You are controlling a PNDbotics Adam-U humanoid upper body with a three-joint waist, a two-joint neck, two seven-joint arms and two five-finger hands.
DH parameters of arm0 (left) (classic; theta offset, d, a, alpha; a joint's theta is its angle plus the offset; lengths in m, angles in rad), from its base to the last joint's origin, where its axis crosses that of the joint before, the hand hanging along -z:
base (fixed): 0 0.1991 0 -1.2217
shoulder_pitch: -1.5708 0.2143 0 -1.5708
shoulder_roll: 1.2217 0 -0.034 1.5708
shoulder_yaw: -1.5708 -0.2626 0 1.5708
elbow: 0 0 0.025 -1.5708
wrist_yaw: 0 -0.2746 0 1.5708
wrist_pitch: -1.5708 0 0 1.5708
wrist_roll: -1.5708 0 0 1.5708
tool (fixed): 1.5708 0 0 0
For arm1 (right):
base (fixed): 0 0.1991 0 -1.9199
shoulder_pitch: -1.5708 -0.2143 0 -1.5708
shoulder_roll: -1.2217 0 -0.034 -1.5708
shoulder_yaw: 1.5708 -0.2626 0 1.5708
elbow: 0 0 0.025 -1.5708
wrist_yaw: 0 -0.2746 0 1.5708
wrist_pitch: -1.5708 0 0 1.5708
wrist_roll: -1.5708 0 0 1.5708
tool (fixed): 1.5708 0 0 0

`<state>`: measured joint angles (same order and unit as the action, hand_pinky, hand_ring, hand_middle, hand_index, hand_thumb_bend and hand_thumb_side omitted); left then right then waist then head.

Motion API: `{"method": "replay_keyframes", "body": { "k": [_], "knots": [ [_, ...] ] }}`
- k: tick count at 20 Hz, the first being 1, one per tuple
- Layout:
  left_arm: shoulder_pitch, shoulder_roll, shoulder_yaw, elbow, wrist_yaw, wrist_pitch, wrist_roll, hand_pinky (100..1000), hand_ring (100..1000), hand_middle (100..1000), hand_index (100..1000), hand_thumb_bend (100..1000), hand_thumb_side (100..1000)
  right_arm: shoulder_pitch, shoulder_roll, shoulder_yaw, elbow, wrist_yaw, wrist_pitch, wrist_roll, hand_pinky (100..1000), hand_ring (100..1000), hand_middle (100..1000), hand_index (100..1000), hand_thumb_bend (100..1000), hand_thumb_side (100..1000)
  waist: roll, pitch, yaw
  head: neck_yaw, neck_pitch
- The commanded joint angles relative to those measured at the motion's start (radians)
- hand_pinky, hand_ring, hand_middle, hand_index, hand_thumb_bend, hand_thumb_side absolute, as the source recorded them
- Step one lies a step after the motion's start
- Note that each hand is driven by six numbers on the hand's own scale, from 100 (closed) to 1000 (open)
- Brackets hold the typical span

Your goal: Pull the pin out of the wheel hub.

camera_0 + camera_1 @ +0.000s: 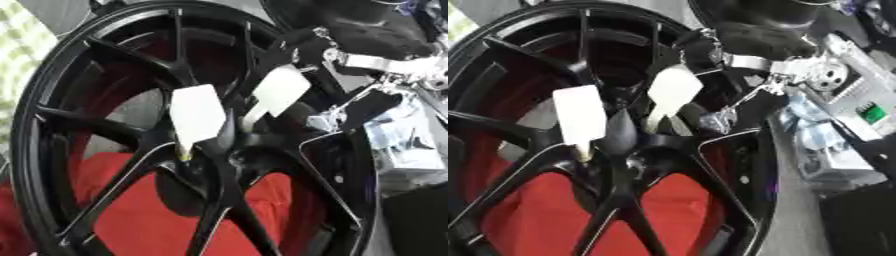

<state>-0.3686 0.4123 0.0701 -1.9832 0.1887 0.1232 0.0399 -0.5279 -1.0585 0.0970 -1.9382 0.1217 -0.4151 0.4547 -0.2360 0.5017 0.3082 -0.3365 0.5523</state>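
Black and glossy, the wheel hub (219, 165) fills most of both views, its thin spokes fanning out from a centre that sits low in the middle. Behind the spokes shows a red surface (149, 220), which cannot be identified further. Two pale, thick blocks stand near the centre: the left block (197, 119) tapers down to a small yellowish tip touching the hub just left of the centre, and the right block (280, 92) leans toward the upper right, its narrow lower end reaching the hub close to the centre. Which of these belongs to the pin, and the pin's own shaft, cannot be made out; whatever enters the hub is hidden by the spokes.

The right hand (750, 42) comes in from the upper right, dark with silver joints, lying over the rim just beside the right block. Its fingers are lost against the black wheel, so I cannot tell whether they are spread or curled, nor whether they touch the block. The wheel's rim is cut off at the left and bottom edges. A bluish-white blurred object (824, 145) lies to the right of the rim.
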Motion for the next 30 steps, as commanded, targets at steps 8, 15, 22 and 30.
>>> {"method": "replay_keyframes", "body": {
  "k": [8,15,22,30],
  "knots": [
    [0.003,-0.001,0.014,-0.017,-0.003,0.008,0.007,517,649,589,759,100,796,0.02,-0.025,-0.001,0.0,-0.074,0.008,0.049,860,728,383,535,100,223,0.01,-0.029,-0.004,-0.01,-0.011],
    [0.006,-0.006,0.019,-0.017,-0.001,0.014,0.011,517,650,587,758,100,797,0.045,-0.032,-0.006,-0.009,-0.129,0.026,0.095,852,672,311,477,100,216,0.01,-0.035,-0.01,-0.022,-0.007],
    [0.007,-0.007,0.022,-0.017,-0.004,0.021,0.012,518,651,585,758,100,800,0.047,-0.042,-0.03,-0.007,-0.225,0.069,0.089,845,649,283,454,100,209,0.01,-0.038,-0.01,-0.027,-0.001],
    [0.008,-0.009,0.025,-0.017,-0.005,0.025,0.01,518,652,585,758,100,800,0.051,-0.051,-0.049,0.0,-0.319,0.126,0.055,841,633,272,449,100,201,0.01,-0.045,-0.013,-0.025,-0.003]
  ]
}}
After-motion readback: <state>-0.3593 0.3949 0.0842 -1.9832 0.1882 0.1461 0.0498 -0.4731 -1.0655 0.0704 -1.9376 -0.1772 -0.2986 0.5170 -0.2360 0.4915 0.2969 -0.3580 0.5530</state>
